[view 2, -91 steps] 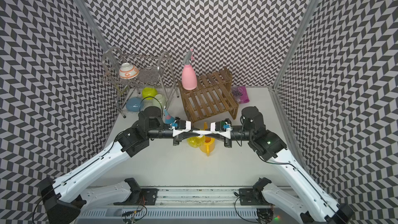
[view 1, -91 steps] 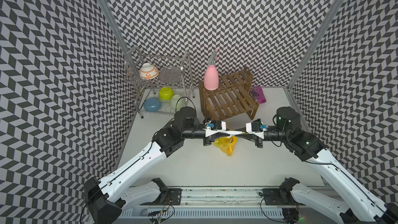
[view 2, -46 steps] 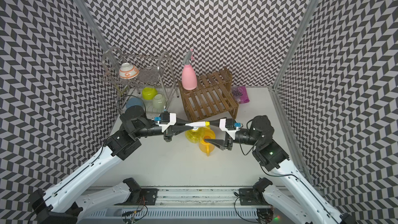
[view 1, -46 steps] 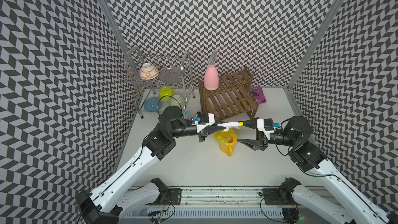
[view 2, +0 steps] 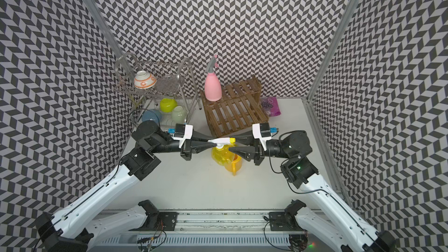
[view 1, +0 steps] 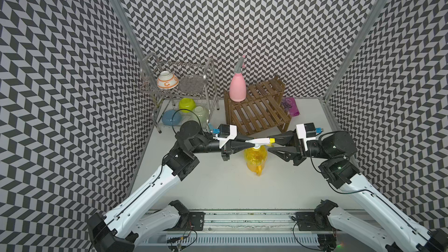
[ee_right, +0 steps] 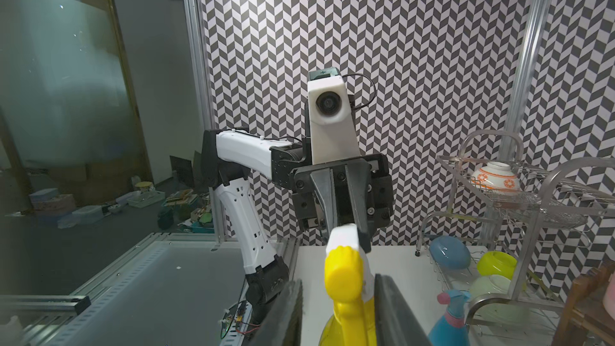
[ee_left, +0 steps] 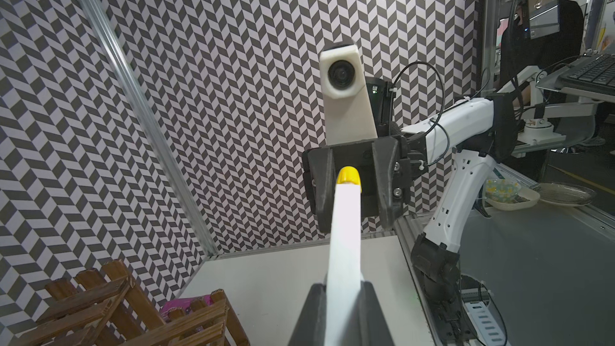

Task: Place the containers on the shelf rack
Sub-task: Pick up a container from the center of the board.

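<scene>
I see black-and-white chevron walls point(view 1: 242, 20), a brown slatted shelf rack point(view 1: 257, 115), a pink spray bottle point(view 1: 237, 90) at twelve o'clock, and a translucent yellow trigger sprayer point(view 1: 254, 156).

White-shelled arms point(view 1: 150, 185), black joints point(view 1: 180, 163), black tapered left hand point(view 1: 253, 141) and right hand point(view 1: 271, 144), black cables point(view 1: 184, 110)
</scene>
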Controlling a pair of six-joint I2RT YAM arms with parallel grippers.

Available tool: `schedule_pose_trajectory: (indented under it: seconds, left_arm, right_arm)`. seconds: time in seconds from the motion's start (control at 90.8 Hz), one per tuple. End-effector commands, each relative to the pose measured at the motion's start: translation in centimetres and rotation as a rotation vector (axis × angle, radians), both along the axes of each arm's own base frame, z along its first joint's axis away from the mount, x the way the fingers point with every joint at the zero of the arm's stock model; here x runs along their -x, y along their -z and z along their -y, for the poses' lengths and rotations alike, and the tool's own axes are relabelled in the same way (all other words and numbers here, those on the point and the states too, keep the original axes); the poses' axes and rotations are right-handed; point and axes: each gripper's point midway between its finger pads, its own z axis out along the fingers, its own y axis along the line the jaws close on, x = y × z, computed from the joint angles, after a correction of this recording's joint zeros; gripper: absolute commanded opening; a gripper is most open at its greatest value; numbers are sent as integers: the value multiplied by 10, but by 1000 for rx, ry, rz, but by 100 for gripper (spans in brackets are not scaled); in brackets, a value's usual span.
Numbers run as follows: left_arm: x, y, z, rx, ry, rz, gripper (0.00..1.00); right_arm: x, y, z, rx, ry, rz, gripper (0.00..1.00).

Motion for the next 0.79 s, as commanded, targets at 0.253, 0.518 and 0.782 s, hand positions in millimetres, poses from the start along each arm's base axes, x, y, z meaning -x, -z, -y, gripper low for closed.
schedule_pose_trajectory:
  seconds: [0.253, 0.518, 0.782]
  left_arm:
    - [0, -4, 1, 20, 15, 10, 0]
    - [-1, -1, 1, 14, 8, 4, 0]
    - [-8, -16, -9, 65, -96, 45, 71]
  right_arm:
    - [8, -24, -6, -42, -35, 49, 25]
    - [6, -22, -10, -28, -30, 61, 7]
    - [-4, -25, 2, -62, 111, 108, 0]
